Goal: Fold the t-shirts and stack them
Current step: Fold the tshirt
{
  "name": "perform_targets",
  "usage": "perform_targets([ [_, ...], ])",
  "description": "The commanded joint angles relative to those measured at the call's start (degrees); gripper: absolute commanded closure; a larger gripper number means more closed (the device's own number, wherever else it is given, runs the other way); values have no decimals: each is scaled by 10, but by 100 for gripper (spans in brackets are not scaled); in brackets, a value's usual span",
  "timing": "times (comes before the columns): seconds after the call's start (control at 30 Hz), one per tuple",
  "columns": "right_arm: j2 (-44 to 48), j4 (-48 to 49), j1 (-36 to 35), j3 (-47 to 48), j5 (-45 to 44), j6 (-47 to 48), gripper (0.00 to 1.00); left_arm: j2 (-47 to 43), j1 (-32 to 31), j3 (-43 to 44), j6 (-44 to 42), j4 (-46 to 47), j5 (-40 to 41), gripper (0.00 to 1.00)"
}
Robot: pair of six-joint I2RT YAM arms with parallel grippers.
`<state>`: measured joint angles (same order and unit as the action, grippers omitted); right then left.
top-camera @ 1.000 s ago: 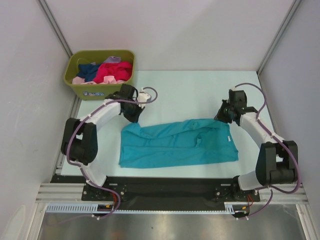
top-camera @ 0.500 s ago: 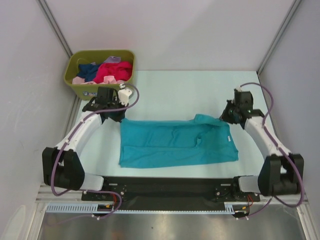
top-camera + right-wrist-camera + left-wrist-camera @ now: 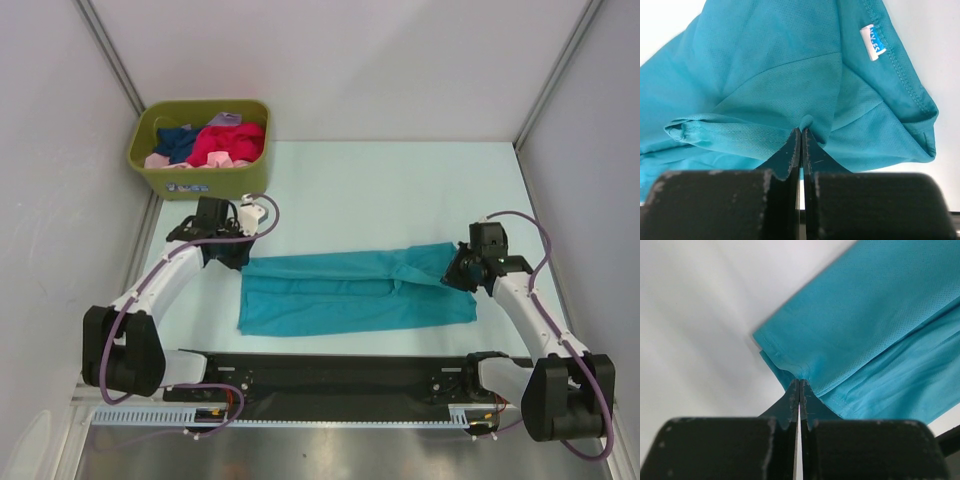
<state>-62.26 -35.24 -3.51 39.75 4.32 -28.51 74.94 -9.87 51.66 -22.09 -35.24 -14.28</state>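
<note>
A teal-blue t-shirt lies on the table as a long band, its far edge folded over towards the front. My left gripper is shut on the shirt's far left corner. My right gripper is shut on a pinch of the shirt's far right edge, beside the neck label. More t-shirts, magenta-red, navy and pale pink, lie bunched in the bin.
An olive-green plastic bin stands at the back left, just behind my left arm. Grey walls close in the table on the left, right and back. A black rail runs along the near edge.
Both grippers have pulled the shirt's far edge towards the front, folding it over the near half. The shirt is now a narrower band. The right gripper moved nearer and lower.
</note>
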Motion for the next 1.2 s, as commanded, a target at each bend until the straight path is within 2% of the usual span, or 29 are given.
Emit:
perform_targets([
  [0.0,21,-13,3,2,-14,-17,100,-22,6,-3,-13,8,-3,100],
  [0.17,12,-21,2,-3,-26,-40,100,-25,11,-6,-11,3,-14,100],
  [0.43,-46,-20,2,-27,-42,-95,100,-9,10,-67,-7,37,-12,99],
  [0.67,-13,-87,-12,-5,-76,-124,100,-2,11,-45,-11,66,12,100],
  [0.8,-23,-55,-19,-49,-52,-144,100,11,11,-39,-21,79,20,100],
  [0.9,-37,-44,-20,-45,-64,-144,99,11,11,-55,-26,78,19,100],
  [1.0,-47,-39,-18,-42,-76,-137,95,9,11,-74,-42,76,17,100],
  [1.13,-62,-44,-17,-41,-75,-138,69,14,11,-81,-60,64,8,98],
  [1.17,-60,-56,-19,-38,-83,-139,57,15,11,-79,-65,44,0,92],
])
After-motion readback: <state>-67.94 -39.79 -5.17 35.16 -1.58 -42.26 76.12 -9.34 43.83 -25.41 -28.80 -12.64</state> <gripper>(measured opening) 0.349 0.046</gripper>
